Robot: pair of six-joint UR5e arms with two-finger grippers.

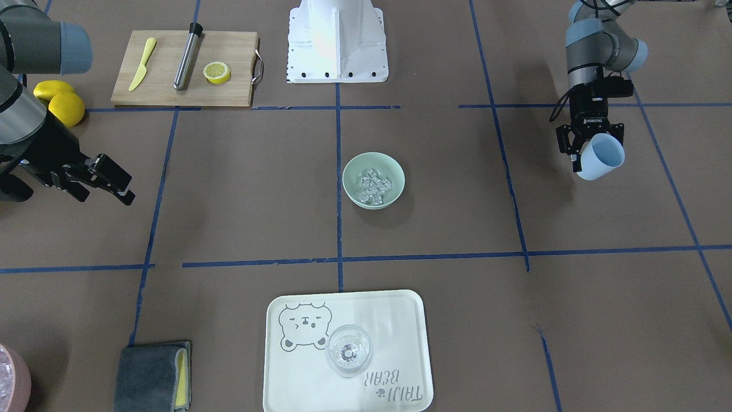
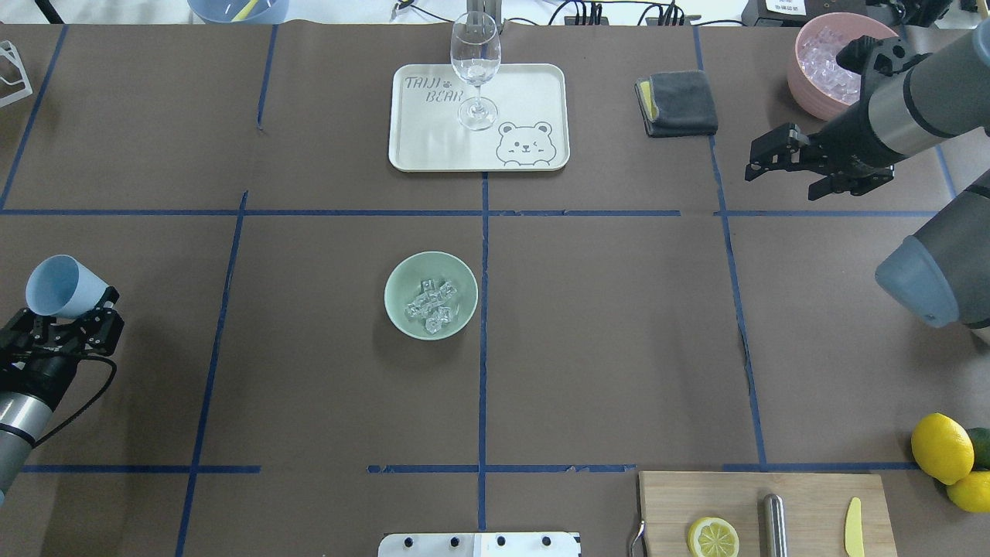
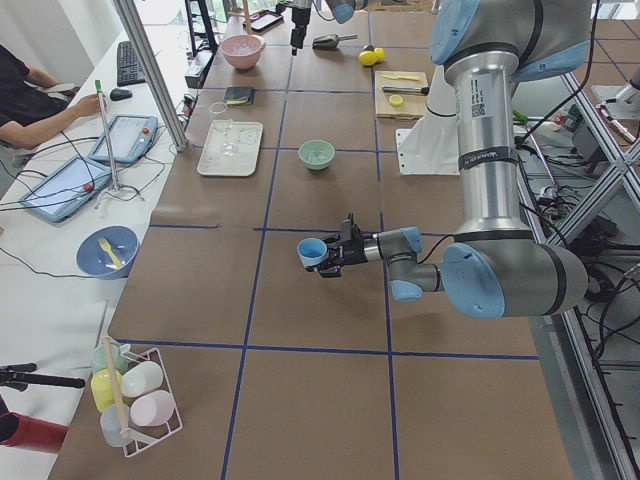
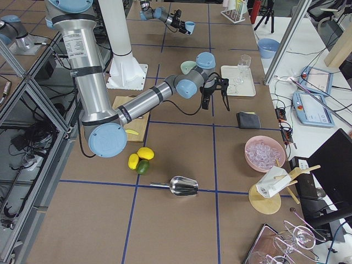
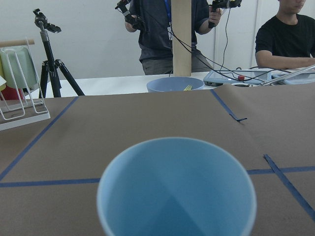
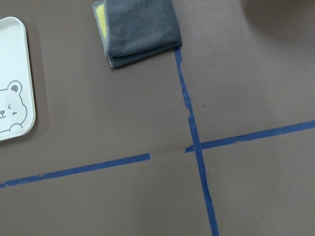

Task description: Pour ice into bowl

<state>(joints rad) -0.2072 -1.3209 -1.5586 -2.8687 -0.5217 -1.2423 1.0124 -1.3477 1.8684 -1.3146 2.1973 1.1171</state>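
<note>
Glinting ice [image 2: 431,303] in bowl [image 2: 401,281]; left hand [image 2: 71,309] clamped on empty cup [image 2: 58,285]; right hand [image 1: 107,194] apart.

Glassy ice [image 1: 373,185] in smooth matt bowl [image 1: 397,173]; wooden board [image 1: 229,94].

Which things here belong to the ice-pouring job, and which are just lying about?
Job: round pale mint-green bowl; clear glassy ice cubes inside it; light blue plastic cup held by the left gripper.
Lying about: white bear-print tray with clear wine glass; folded grey cloth; wooden cutting board with lemon half, steel rod, yellow knife.
</note>
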